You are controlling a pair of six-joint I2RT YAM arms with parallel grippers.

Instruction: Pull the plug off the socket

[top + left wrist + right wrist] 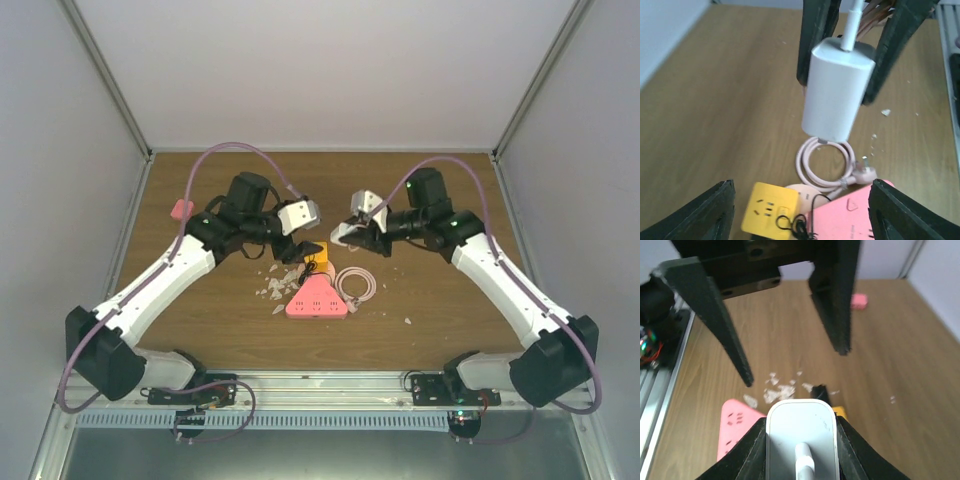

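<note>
Right gripper (800, 440) is clamping the white plug (837, 90) clear of the lower-centre pink socket (318, 302), left gripper (801, 200) gaping; pulling looks done

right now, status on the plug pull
Left gripper open. Right gripper shut on plug, held up clear of strip. Yellow adapter and coiled cable lie by strip.

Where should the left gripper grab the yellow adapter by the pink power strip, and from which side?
Probably its two flat side walls, coming straight down. The yellow adapter lies socket face up, a boxy block, and the open left gripper hangs over it, a finger either side. Mind the black cord at its corner and the pink power strip close beside it.
</note>
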